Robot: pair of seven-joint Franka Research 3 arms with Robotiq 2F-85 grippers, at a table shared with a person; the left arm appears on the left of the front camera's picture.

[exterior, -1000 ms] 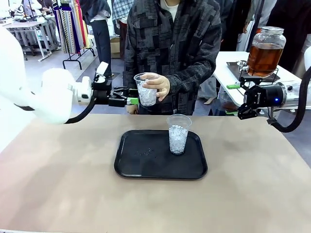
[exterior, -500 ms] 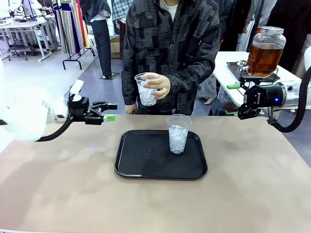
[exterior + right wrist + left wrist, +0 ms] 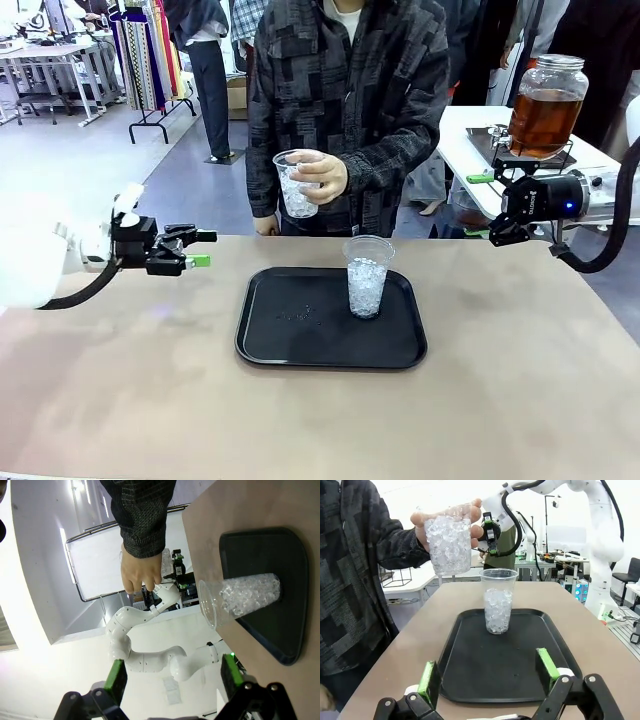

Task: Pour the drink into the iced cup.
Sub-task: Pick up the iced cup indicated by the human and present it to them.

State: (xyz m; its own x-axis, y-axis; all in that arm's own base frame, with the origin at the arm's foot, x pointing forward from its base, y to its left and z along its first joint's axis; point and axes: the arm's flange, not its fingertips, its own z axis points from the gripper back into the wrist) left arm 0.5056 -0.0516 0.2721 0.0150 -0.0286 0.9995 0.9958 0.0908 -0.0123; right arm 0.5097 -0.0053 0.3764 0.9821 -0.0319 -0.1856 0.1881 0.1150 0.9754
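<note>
An iced cup (image 3: 367,277) stands upright on the black tray (image 3: 300,340); it also shows in the left wrist view (image 3: 497,605) and, sideways, in the right wrist view (image 3: 240,600). The person's hand holds a second ice-filled cup (image 3: 297,185) above the table's far edge, also seen in the left wrist view (image 3: 450,542). The amber drink fills a lidded glass jar (image 3: 545,105) on a white side table at the far right. My left gripper (image 3: 200,248) hovers open over the table's left side, well left of the tray. My right gripper (image 3: 480,205) is open just below and in front of the jar.
The tray (image 3: 470,670) lies mid-table well to the right of my open left gripper. The person stands at the far edge behind the tray. Bare tan tabletop (image 3: 520,400) surrounds the tray. The white side table (image 3: 470,130) stands at the far right.
My left gripper, open throughout, has drawn back leftward and lower, away from the cup the person holds. The right arm and the cup on the tray have not moved.
</note>
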